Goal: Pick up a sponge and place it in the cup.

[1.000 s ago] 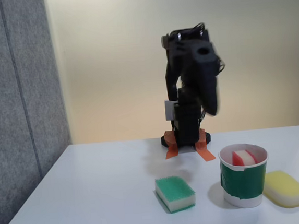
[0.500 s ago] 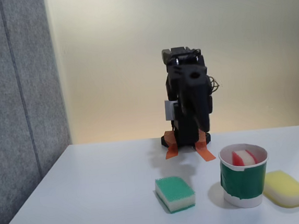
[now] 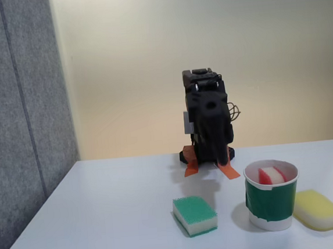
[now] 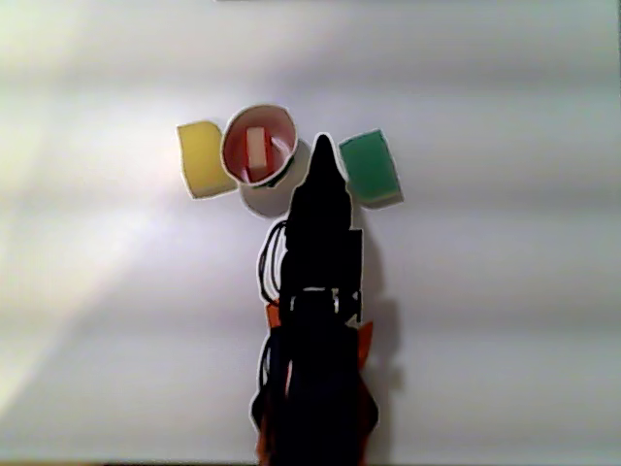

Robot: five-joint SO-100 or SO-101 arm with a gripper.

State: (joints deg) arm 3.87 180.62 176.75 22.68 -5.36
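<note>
The small red-topped white foam sponge stands on edge inside the white tapered cup with a broad dark green band, near the worktop's front edge in the fixed view. A green-topped sponge lies left of it and a yellow sponge just right. The black end effector holds nothing; how far it is open cannot be told.

Arm folded upright over base; claw tapering to closed point, holding nothing.
</note>
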